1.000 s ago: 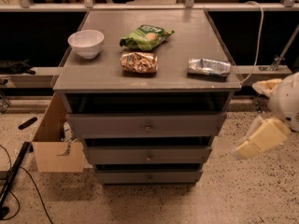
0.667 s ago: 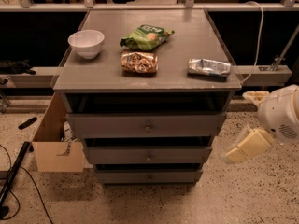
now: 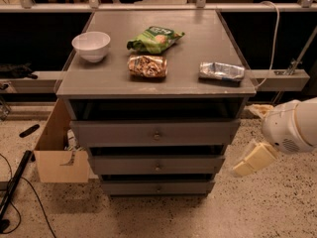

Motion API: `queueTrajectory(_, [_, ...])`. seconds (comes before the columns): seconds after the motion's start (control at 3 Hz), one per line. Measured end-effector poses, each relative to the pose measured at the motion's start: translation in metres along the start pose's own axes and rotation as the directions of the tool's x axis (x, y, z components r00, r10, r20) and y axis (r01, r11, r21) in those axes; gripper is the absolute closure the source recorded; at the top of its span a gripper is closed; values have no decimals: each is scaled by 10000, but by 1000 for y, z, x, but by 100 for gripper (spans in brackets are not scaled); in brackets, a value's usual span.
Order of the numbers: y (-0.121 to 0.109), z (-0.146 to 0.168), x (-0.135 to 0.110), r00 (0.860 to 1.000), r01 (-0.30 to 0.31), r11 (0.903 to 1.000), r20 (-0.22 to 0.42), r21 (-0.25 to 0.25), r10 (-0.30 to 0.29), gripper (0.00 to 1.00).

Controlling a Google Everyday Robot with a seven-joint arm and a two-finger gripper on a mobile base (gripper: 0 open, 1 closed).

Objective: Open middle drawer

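A grey cabinet holds three drawers. The middle drawer [image 3: 156, 164] has a flat grey front with a small round knob [image 3: 157, 168] at its centre. It sits between the taller top drawer [image 3: 154, 133] and the bottom drawer [image 3: 157, 187] near the floor. All three fronts stick out slightly. My gripper [image 3: 252, 160] is a cream-coloured piece hanging below the white arm housing [image 3: 292, 125], to the right of the cabinet at about middle-drawer height, apart from it.
On the cabinet top [image 3: 114, 83] are a white bowl [image 3: 91, 45], a green snack bag [image 3: 154, 38], a brown snack bag [image 3: 147, 66] and a silver packet [image 3: 221, 71]. A cardboard box [image 3: 57, 152] stands at the left. A black cable [image 3: 15, 187] lies on the speckled floor.
My arm and gripper have moved left and down, nearer the cabinet's right side. The drawers and the things on top have not moved.
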State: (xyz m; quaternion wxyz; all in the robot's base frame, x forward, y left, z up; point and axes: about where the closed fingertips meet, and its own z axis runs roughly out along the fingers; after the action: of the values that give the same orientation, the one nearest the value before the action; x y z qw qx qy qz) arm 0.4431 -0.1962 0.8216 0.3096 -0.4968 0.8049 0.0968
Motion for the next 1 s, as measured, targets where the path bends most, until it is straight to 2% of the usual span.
queueTrajectory(0.33, [3, 11, 4, 9999, -76, 10000, 134, -17, 76, 0])
queueTrajectory(0.67, [11, 34, 21, 9995, -161, 9999, 258, 46, 160, 0])
queueTrajectory(1.0, [20, 63, 48, 9993, -324, 9994, 207, 120, 322, 0])
